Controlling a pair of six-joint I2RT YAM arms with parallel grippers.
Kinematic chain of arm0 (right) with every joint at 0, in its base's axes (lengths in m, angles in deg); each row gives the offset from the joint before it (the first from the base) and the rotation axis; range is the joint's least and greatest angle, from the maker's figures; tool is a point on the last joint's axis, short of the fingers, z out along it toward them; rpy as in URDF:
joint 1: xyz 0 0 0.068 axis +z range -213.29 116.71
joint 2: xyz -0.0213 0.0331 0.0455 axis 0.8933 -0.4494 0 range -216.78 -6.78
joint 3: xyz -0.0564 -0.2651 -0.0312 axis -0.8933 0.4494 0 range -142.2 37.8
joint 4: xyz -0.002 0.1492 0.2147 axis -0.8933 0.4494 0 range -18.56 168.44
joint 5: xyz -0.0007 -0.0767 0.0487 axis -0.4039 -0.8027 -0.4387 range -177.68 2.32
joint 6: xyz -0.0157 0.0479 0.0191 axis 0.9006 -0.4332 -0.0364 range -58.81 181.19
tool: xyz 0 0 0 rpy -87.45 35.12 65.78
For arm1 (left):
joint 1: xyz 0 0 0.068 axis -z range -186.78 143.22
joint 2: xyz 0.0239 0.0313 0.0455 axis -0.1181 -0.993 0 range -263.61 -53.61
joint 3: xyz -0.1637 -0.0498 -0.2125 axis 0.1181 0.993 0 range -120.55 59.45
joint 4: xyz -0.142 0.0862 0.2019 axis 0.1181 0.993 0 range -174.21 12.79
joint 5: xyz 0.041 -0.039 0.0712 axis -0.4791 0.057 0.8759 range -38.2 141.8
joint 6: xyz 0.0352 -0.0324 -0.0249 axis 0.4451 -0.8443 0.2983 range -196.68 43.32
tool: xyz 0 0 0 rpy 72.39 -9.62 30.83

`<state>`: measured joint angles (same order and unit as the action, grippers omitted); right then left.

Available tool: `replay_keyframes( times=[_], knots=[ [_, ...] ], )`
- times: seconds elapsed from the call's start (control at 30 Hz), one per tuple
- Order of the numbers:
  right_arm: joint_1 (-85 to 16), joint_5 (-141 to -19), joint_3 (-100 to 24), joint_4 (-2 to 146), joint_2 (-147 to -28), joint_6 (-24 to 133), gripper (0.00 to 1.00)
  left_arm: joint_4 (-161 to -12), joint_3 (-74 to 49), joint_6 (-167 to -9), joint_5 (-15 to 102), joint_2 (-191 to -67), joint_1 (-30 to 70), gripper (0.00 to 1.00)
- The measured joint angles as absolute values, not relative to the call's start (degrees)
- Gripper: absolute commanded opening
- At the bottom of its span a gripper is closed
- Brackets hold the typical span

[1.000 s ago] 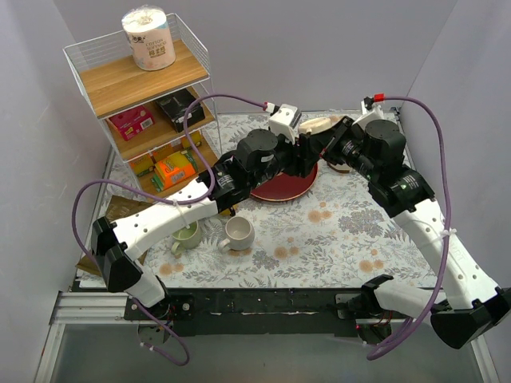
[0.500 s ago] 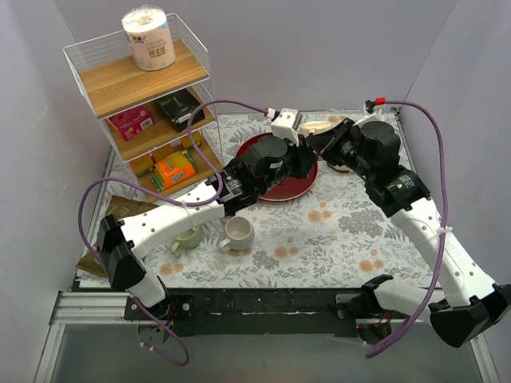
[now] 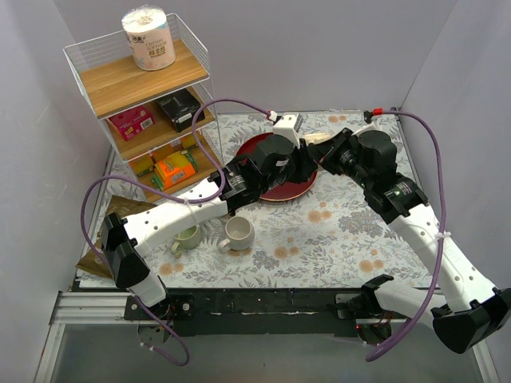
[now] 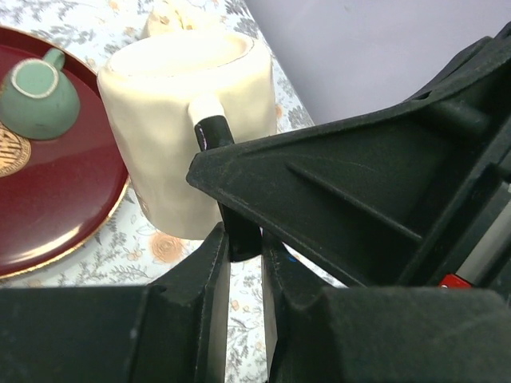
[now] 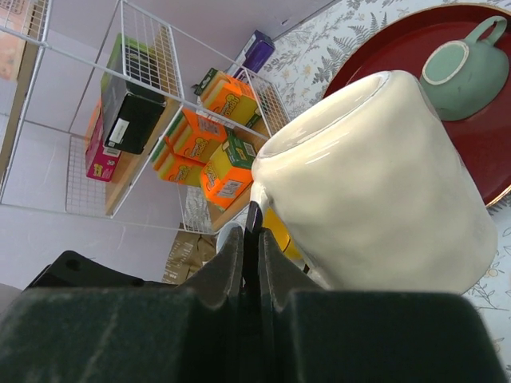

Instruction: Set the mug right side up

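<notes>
While the 2 arms meet over the far side of the table [image 3: 343, 231], the cream mug [image 3: 319, 137] hangs between them, clear of the cloth at the right edge of the red tray [image 3: 275, 193], which carries a small green cup [image 4: 38, 96]. The right gripper [image 5: 251, 243] has its fingers almost together, pinched at the mug's side; the left gripper [image 4: 243, 267] is narrow around the mug's handle, clamping it

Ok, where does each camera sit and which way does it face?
Top external: above and behind, looking down at the table; both arms show.
Left wrist: on the left arm, facing the cream mug past the left claw.
Right wrist: on the right arm, facing that mug and the shelf past the right claw.
Wrist views share the mug and green cup.
</notes>
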<state>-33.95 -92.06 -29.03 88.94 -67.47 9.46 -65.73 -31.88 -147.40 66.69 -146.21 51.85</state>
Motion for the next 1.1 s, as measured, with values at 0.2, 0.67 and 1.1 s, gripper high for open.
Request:
replay_keyframes(
  times=[0.2,0.67,1.1],
  knots=[
    [-33.9,-92.6,-26.4,91.3,-65.3,8.1,0.35,-61.8,-32.2,-151.4,62.0,-146.2,51.2,0.0],
    [-34.5,-90.1,-14.9,94.5,-57.2,3.5,0.68,-56.0,-27.2,-157.5,58.3,-148.2,43.5,0.0],
    [-34.5,-87.8,0.2,74.4,-47.1,-6.2,0.81,-65.1,-26.3,-163.0,55.4,-144.1,43.3,0.0]
  ],
)
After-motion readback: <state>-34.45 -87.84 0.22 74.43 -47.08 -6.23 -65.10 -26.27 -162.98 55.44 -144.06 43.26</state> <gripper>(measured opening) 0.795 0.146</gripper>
